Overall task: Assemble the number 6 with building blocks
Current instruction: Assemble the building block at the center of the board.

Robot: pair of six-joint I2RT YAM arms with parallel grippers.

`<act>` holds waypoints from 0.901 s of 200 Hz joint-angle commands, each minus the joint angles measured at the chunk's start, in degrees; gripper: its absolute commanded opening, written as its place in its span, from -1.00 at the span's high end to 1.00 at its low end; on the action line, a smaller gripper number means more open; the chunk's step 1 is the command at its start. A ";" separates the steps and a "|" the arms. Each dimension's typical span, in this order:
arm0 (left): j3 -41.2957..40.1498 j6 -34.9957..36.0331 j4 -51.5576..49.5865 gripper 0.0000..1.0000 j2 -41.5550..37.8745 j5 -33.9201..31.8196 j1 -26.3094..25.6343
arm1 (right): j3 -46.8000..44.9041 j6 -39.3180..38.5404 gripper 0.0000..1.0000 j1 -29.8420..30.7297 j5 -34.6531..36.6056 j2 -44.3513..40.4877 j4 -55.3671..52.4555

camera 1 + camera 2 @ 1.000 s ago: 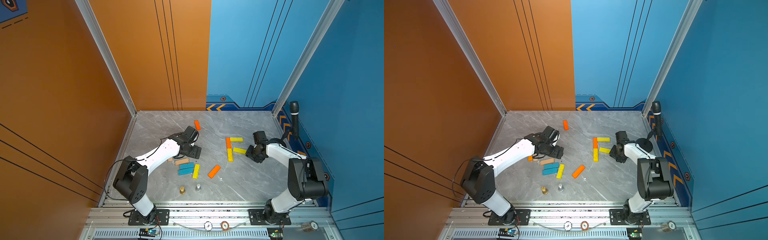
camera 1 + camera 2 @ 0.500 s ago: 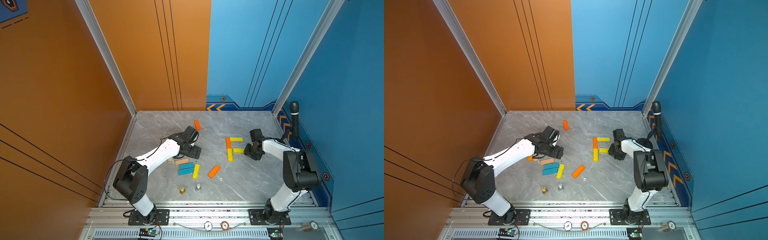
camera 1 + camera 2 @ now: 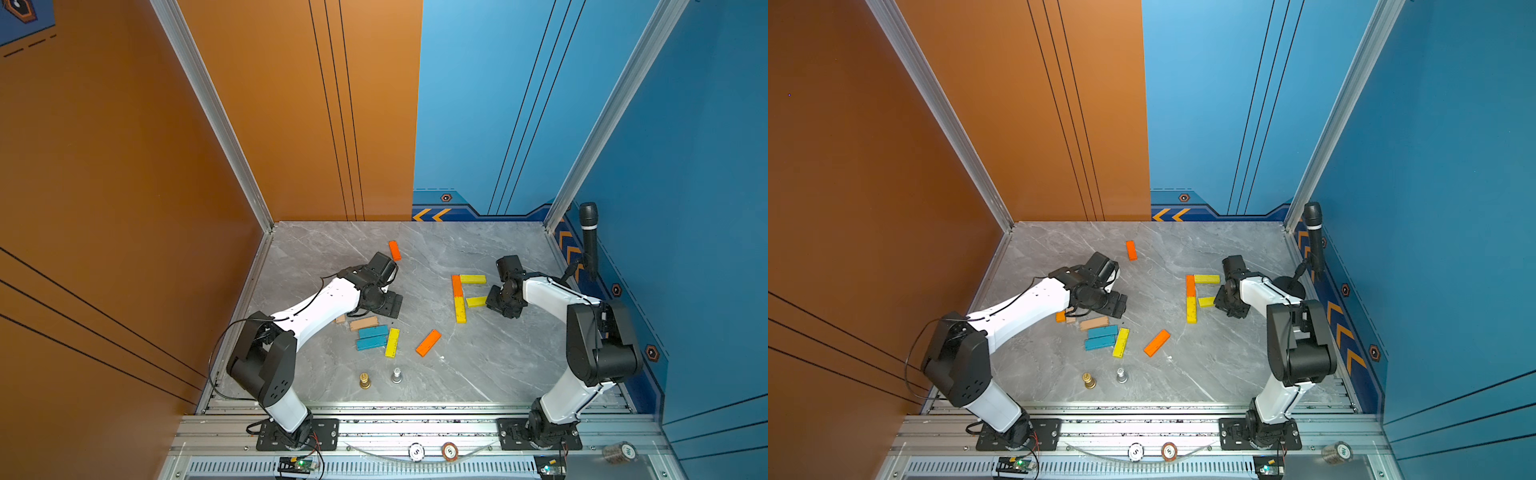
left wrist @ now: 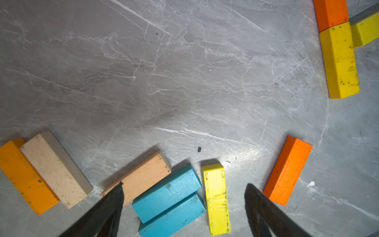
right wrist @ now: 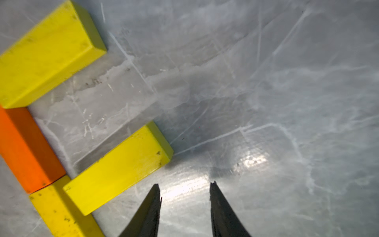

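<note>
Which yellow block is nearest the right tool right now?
The yellow block forming the middle bar, lying just beside the right tool. The top-bar yellow, column yellow and loose yellow sit farther off.

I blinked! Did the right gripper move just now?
Yes. The right gripper slid slightly toward the orange block in the number, away from the microphone.

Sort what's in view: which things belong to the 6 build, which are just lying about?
Job: placed orange block, placed yellow blocks, loose teal blocks, loose tan block, loose yellow block, loose orange blocks.
Lying about: gold pawn, silver pawn, chip discs, microphone.
</note>
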 commanded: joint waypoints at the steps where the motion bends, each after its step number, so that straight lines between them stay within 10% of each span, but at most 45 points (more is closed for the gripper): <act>1: 1.40 0.69 -1.23 -0.85 0.84 -0.61 -0.28 | 1.08 -0.62 0.16 -1.43 0.45 -2.23 -1.72; 180: 1.33 0.91 -1.36 -0.84 0.79 -0.96 -0.30 | 8.82 -8.96 0.07 -4.80 3.01 10.47 -5.06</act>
